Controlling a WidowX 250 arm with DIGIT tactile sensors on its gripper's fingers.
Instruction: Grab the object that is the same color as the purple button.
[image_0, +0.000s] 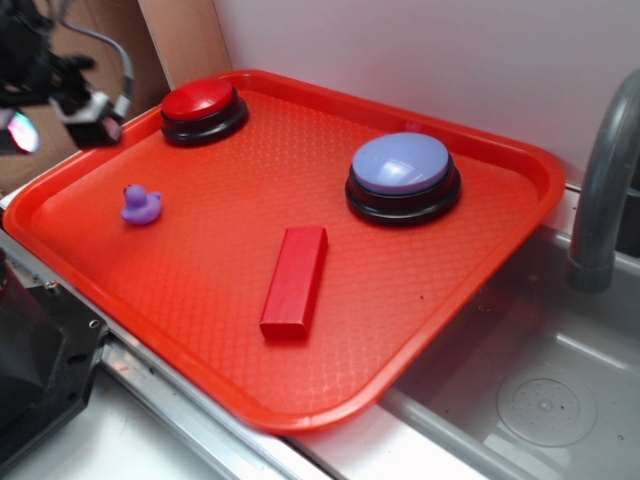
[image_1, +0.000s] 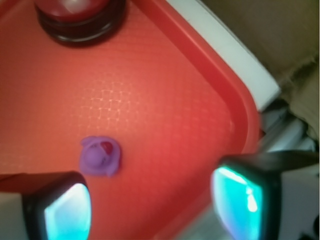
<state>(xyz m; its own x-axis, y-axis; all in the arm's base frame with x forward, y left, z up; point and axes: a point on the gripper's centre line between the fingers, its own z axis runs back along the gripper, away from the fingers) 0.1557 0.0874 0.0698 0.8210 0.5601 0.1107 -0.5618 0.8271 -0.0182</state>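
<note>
a red plastic tray (image_0: 480, 290) with a waffle-textured floor and raised rim carries everything. near its far left corner sits a red dome button on a black round base (image_0: 203, 108). towards the far right corner sits the large lavender-purple dome button on a black circular base (image_0: 402, 177). a red rectangular block (image_0: 295, 280) lies flat near the middle of the tray, closer to the near edge, its long side running roughly from the near edge towards the far edge. block and buttons are all well apart from one another. beyond the tray's right edge lie a grey metal sink basin (image_0: 545, 400) and a curved grey tap pipe (image_0: 605, 170).

the tiny purple rubber-duck toy (image_0: 141, 204) stands upright on the tray floor close to the left edge, between the red button and the near left corner, with bare tray all around it; nothing lies against it.

the black robot gripper (image_0: 95, 115) hangs in the air above the tray's left rim, beside the red button and apart from the duck. in the wrist view the two fingers (image_1: 60, 210) are spread wide with nothing between them; the duck lies on the tray below, beside the left finger rather than centred in the gap, and the tray rim runs past the right finger.
</note>
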